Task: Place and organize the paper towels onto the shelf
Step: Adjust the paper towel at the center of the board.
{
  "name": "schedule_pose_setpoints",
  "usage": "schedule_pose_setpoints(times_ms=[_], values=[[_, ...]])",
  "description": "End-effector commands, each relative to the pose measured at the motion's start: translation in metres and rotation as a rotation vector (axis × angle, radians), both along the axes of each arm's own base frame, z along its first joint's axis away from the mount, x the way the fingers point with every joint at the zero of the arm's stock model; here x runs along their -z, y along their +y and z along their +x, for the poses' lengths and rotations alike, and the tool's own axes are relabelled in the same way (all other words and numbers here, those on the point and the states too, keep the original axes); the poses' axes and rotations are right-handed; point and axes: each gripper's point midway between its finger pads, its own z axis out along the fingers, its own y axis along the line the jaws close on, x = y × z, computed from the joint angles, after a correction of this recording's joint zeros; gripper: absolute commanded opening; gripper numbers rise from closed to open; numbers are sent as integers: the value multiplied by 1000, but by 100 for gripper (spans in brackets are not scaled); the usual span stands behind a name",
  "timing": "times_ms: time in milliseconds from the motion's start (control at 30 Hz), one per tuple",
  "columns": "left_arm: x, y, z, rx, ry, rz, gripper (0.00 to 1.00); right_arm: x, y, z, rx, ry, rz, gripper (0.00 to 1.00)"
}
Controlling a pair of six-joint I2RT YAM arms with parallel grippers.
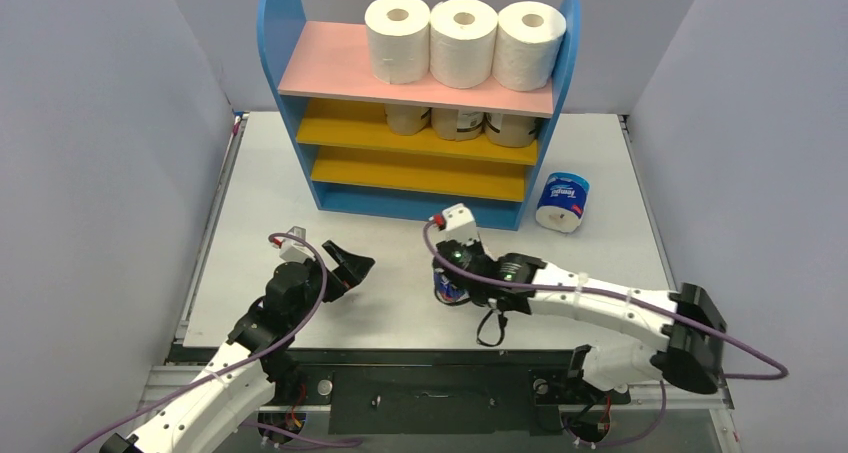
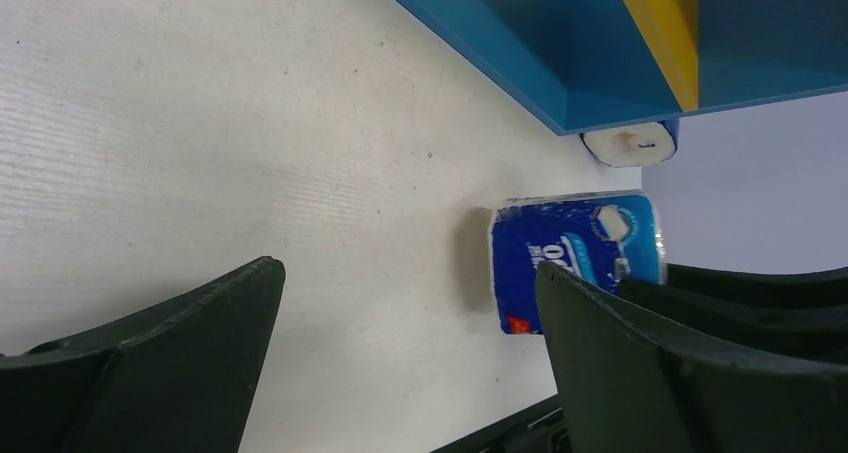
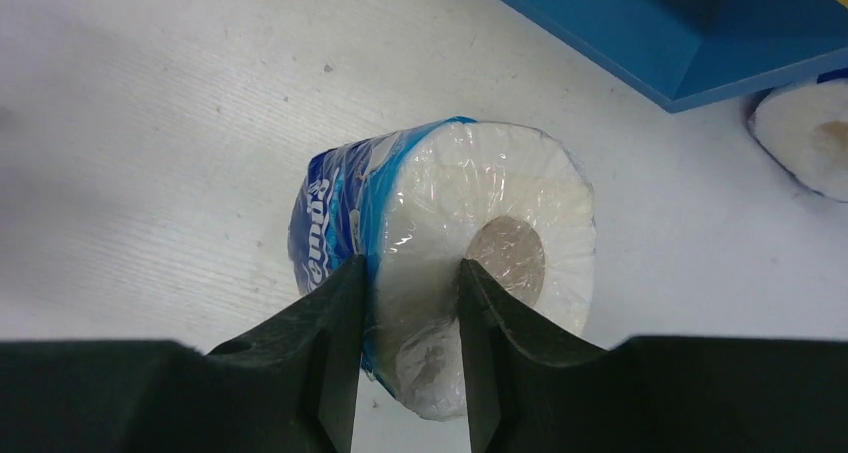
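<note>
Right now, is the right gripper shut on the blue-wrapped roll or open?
Shut on it. In the right wrist view the right gripper has both fingers pressed into the blue-wrapped roll, paper squeezed between them.

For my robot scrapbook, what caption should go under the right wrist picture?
The right gripper, jaws pinching one side of a blue-wrapped roll just off the table near the shelf.

White arms (image 1: 620, 308), black joints (image 1: 690, 338), purple cables (image 1: 324, 273)
</note>
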Motion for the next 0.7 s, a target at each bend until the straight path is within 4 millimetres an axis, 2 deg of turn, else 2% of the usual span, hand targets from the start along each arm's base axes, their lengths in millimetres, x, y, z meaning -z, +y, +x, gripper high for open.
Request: schedule_pose_setpoints(times_ms=[0, 33, 67, 167, 200, 233, 267, 300, 333, 367, 400, 433, 467, 500, 533, 567, 600, 633, 667], values=[[-8, 0, 4, -5, -36, -1, 96, -46, 6, 10, 39, -29, 388, 14], [-9, 1, 4, -6, -39, -4, 96, -66, 8, 12, 30, -66, 486, 14], [-10, 1, 4, -6, -41, -5, 96, -59, 6, 10, 23, -43, 516, 14], [-18, -1, 5, -6, -70, -40, 96, -71, 5, 11, 8, -62, 679, 15], [-18, -4, 3, 5, -74, -53, 96, -78, 12, 9, -10, -53, 748, 15], [-25, -7, 5, 10, -106, -90, 96, -74, 8, 10, 12, -46, 788, 15], [-29, -10, 3, 29, -118, -115, 96, -82, 14, 10, -16, -50, 854, 15], [-37, -14, 4, 36, -153, -159, 96, -73, 12, 9, 2, -34, 890, 15], [-40, -18, 1, 62, -164, -186, 96, -86, 19, 9, -34, -40, 965, 16], [-50, -22, 1, 75, -203, -236, 96, -82, 18, 8, -22, -29, 1004, 16], [-54, -27, -2, 105, -218, -264, 96, -95, 23, 8, -52, -46, 1070, 16], [-61, -29, -3, 114, -250, -307, 96, -90, 21, 9, -33, -36, 1098, 16], [-65, -32, -5, 134, -260, -328, 96, -100, 27, 6, -73, -38, 1152, 16], [-69, -34, -6, 143, -277, -356, 96, -95, 25, 7, -60, -24, 1178, 16], [-69, -36, -7, 157, -269, -369, 96, -103, 28, 6, -88, -30, 1221, 16], [-73, -38, -8, 167, -284, -382, 96, -98, 27, 6, -78, -9, 1245, 16], [-72, -40, -9, 181, -274, -387, 96, -105, 28, 7, -93, -24, 1285, 16], [-76, -42, -11, 198, -286, -399, 96, -95, 26, 7, -74, 2, 1302, 16], [-75, -44, -10, 204, -280, -403, 96, -94, 23, 9, -71, -6, 1331, 16]])
